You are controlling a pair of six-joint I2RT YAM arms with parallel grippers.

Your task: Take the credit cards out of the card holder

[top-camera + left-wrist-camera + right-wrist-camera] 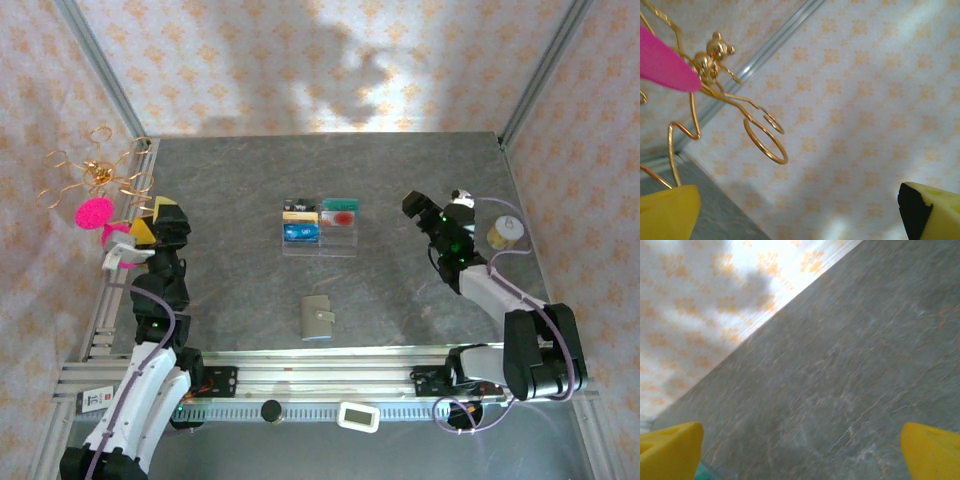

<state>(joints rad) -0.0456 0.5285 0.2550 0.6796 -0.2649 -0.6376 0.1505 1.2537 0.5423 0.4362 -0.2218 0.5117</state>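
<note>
A: Where do we see the card holder (318, 317)?
B: Folded shut on the table (230, 290), at 6 o'clock from the clear tray (340, 246), well apart from both arms.
A: Grippers?
B: Left gripper (152, 220) at the tray's 9 o'clock, fingers (665, 212) spread wide, empty. Right gripper (413, 206) at 3 o'clock, fingers (670, 447) apart over bare table.

table (400, 300): grey stone-look | card holder (318, 317): front ctr, folded | clear tray (338, 245): mid

Clear tray (338, 244) mid-table (gold stand (99, 173) left).
</note>
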